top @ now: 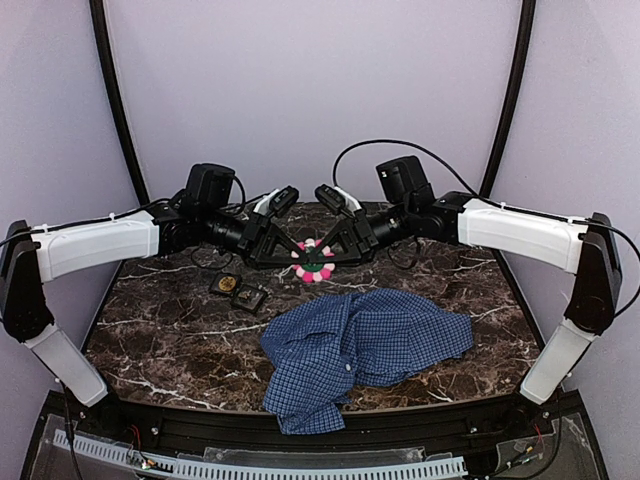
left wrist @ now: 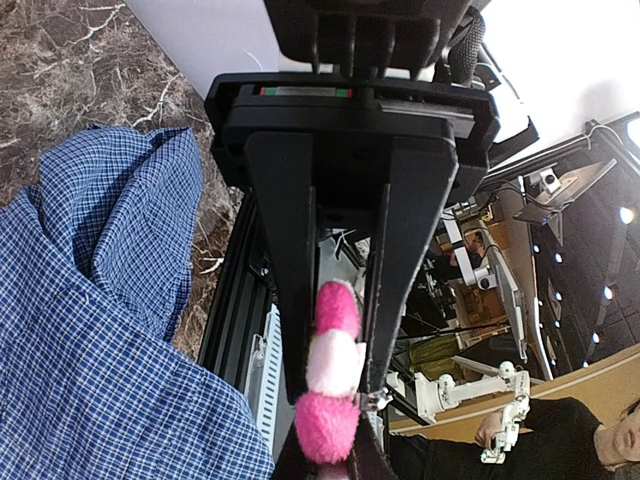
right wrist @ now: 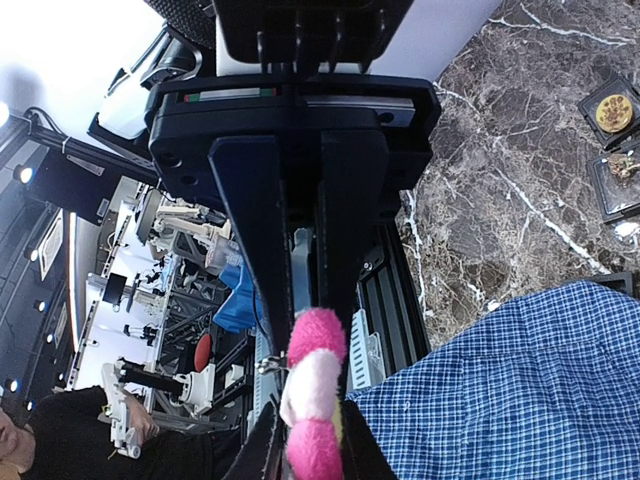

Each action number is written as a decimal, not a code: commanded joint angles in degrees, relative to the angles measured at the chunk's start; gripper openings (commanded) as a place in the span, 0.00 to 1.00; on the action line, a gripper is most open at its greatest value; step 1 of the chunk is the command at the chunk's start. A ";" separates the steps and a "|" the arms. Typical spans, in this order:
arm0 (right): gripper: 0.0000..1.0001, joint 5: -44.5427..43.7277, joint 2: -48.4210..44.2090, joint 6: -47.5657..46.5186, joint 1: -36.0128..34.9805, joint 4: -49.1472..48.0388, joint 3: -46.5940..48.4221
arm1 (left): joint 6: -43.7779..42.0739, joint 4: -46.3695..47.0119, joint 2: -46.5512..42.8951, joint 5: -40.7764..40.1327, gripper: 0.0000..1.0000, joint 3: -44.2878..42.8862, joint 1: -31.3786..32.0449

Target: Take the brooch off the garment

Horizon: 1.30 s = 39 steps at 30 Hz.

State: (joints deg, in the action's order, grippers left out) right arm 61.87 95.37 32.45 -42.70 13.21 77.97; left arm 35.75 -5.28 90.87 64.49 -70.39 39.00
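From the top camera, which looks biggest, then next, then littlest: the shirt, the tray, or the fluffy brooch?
1. Shirt, by far largest.
2-3. Tray and brooch look alike; the brooch is held up nearer the camera, so no ranking.

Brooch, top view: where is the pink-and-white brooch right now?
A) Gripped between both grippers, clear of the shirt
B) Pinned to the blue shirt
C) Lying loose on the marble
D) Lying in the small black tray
A: the brooch sits between the left gripper and the right gripper, beyond the shirt lying on the table. Each wrist view shows its fingers closed on the fuzzy piece.
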 commanded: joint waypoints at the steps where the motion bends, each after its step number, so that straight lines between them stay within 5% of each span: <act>1: 0.16 -4.25 -0.34 2.88 0.39 -4.15 -1.77 | -0.86 1.39 0.01 -0.80 0.01 -2.38 0.63; 39: 0.15 -7.90 -7.23 10.28 3.23 -19.34 -10.66 | 1.63 4.04 -0.71 -1.80 0.01 -0.31 0.64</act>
State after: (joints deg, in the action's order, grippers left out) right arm 56.97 90.06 40.86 -41.23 -2.35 68.95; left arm 36.27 -2.24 91.07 61.67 -71.11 39.35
